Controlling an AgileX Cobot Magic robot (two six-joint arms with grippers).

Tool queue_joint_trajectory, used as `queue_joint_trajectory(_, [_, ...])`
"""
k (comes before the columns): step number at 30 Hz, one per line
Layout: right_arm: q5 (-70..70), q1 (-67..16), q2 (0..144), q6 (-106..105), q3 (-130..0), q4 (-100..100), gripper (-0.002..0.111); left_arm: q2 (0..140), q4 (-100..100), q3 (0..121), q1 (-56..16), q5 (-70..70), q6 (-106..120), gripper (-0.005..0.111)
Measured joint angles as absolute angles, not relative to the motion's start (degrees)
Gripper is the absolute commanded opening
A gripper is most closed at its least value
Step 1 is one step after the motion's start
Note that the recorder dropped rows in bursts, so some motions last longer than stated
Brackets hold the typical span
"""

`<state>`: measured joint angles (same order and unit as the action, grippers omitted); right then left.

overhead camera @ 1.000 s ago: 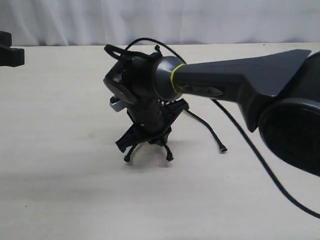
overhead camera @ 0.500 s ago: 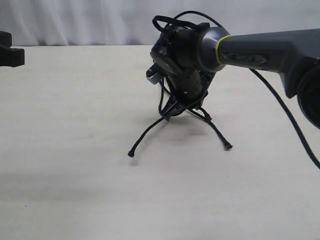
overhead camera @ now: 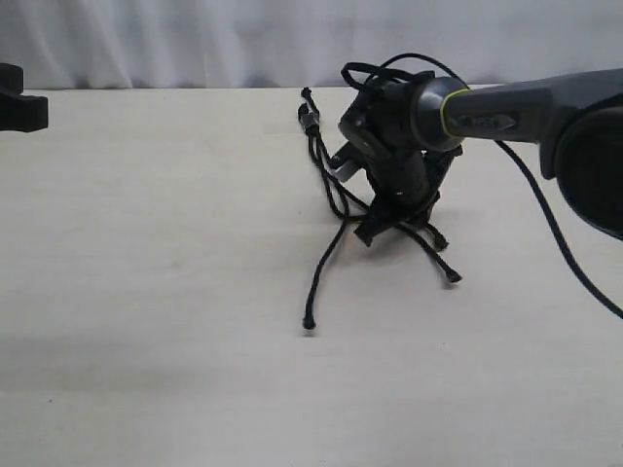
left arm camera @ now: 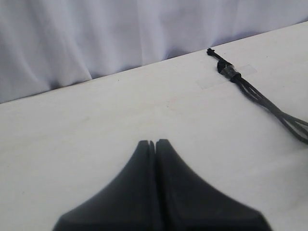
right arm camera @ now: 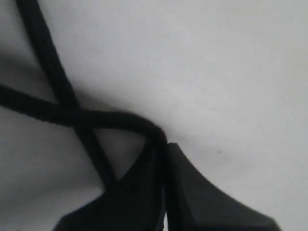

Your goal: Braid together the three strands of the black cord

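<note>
Strand (right arm camera: 115, 118) being pinched by right gripper (right arm camera: 163, 142), running lengthwise from knot (overhead camera: 310, 119) toward foreground; left gripper (left arm camera: 155, 144) sitting pressed together, empty, well apart.

You see a pale beige matte tabletop (overhead camera: 146, 292), a white pleated fabric curtain (overhead camera: 195, 39) hanging behind its far edge, and a faint clear rectangular tape patch (left arm camera: 208, 83) stuck flat on it.

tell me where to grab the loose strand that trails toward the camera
Grip the loose strand just short of its knobby tip, coming straight down with jaws across it: that stretch lies flat, nearly straight, and apart from the right gripper and the other strands.
</note>
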<state>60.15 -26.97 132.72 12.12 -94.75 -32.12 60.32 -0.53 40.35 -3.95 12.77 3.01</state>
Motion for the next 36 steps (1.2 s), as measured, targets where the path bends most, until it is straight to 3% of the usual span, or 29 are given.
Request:
queue_joint_trajectory(6, [63.9,-28.0,131.2,1.6,-93.2,-21.0,0.004,60.3,-0.5,40.3,-3.9,12.8,3.0,0.0])
queue_joint_trajectory(13, [65.4,-35.4,129.4,-13.0,-92.5,-6.9,0.004,60.3,-0.5,40.3,-3.9,12.8,3.0,0.0])
queue_joint_trajectory(28, [63.7,-33.7,126.4,-5.9,-91.4,-9.7,0.006,60.3,-0.7,40.3,-3.9,12.8,3.0,0.0])
queue_joint_trajectory(31, [63.9,-33.7,126.4,-4.3,-91.4,-12.2,0.016,60.3,-0.7,40.3,-3.9,12.8,3.0,0.0])
queue_joint_trajectory(36, [63.9,-33.7,126.4,-3.8,-91.4,-14.0,0.048,60.3,-0.7,40.3,-3.9,12.8,3.0,0.0])
